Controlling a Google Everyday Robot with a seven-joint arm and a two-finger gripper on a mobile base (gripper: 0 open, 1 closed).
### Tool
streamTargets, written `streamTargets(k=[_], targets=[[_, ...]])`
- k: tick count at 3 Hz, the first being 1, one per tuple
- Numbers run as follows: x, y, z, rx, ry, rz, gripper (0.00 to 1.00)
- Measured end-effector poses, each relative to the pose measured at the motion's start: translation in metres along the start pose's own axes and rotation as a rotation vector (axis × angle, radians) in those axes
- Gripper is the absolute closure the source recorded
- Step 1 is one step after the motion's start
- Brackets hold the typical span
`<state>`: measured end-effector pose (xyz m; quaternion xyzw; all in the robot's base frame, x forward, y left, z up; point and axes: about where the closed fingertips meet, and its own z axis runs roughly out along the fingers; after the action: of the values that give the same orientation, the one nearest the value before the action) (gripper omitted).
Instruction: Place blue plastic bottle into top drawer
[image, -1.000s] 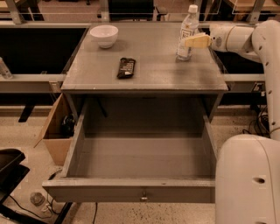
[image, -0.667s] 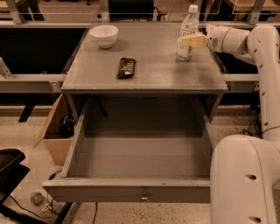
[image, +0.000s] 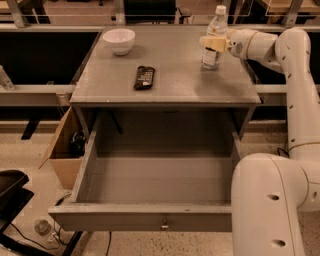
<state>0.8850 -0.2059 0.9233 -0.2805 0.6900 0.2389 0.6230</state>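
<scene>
The blue plastic bottle (image: 210, 59), clear with a white cap and a pale label, stands upright at the back right of the grey table top (image: 175, 85). My gripper (image: 212, 43) reaches in from the right at the bottle's middle and overlaps it at label height. The top drawer (image: 142, 218) is pulled wide open below the table top. Its grey box is empty, and the small knob (image: 163, 225) shows on the front panel.
A white bowl (image: 119, 40) sits at the back left of the table top. A dark flat snack bar (image: 144, 77) lies near the middle. A cardboard box (image: 61, 155) stands on the floor at the left. My white body (image: 270, 205) fills the lower right.
My gripper has moved left from beside the bottle to its middle. The bottle, bowl, snack bar and drawer have not moved.
</scene>
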Motion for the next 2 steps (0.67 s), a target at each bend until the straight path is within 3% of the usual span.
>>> streamTargets(k=[2], targets=[[-0.0005,0.0001,0.0001,0.0,-0.001,-0.001,0.84]])
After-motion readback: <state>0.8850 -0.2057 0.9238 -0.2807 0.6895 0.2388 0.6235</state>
